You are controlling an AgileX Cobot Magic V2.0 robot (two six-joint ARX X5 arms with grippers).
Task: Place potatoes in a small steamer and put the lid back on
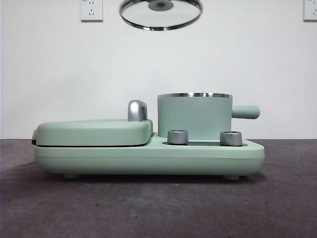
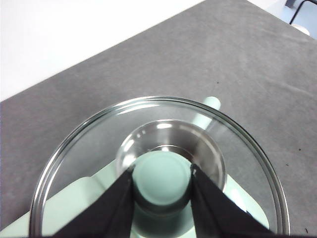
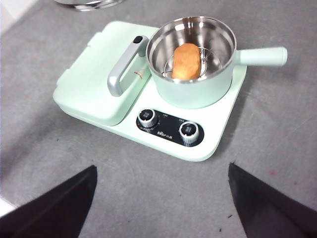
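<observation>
Left gripper (image 2: 161, 183) was clamped on the knob of the lid (image 1: 161, 14), holding it up high, well above the small steamer (image 1: 194, 116), presumably so the pot stayed open for loading. Potato (image 3: 186, 60) was already sitting on the rack inside the steamer, so only the lid looked left to do. Right gripper (image 3: 161, 198) hung back over the table with its jaws spread wide, holding nothing. Griddle cover (image 1: 94, 131) sat closed beside the pot.

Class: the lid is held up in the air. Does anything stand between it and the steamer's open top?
Nothing visible does. The left claw holds the lid above the steamer; only the potato lies inside, below the rim.
</observation>
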